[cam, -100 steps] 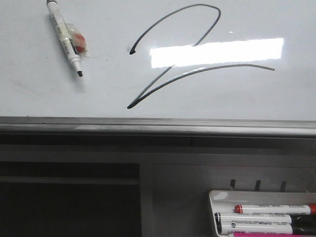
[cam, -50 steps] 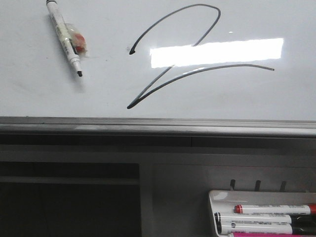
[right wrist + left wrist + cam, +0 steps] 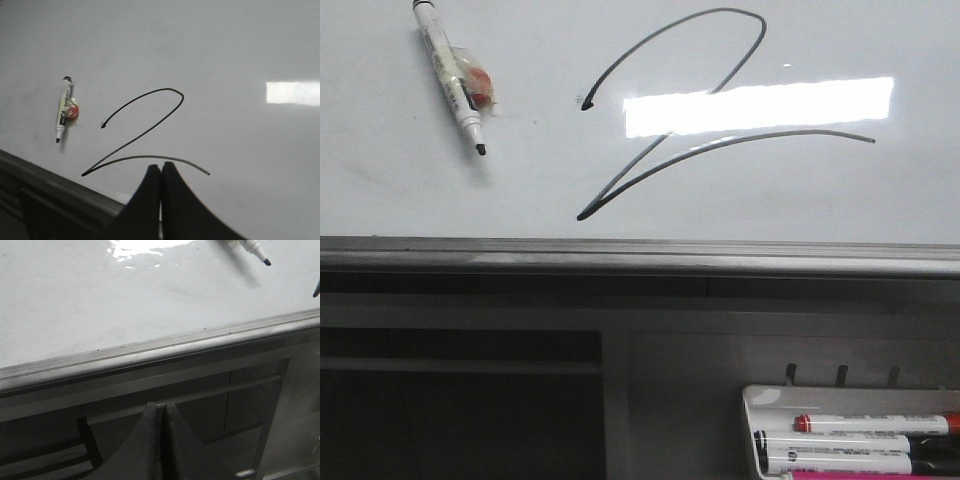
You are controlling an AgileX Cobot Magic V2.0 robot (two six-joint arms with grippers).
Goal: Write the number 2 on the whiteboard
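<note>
The number 2 (image 3: 745, 67) is drawn in thin black stroke on the whiteboard (image 3: 410, 200), with a rounded top loop and a long tail; it also shows in the right wrist view (image 3: 150, 127). A white marker with a black tip (image 3: 450, 75) lies on the board at the far left, uncapped, with a small orange piece beside it. My right gripper (image 3: 160, 167) is shut and empty, held back away from the board and the 2. My left gripper (image 3: 161, 406) is shut and empty, off the board below its grey edge (image 3: 150, 347). Neither gripper shows in the front view.
A small white tray (image 3: 850, 435) with several markers hangs below the board at the near right. The board's grey metal edge (image 3: 640, 255) runs across the front view, with dark frame and shelving beneath. A bright light reflection (image 3: 760, 105) crosses the 2.
</note>
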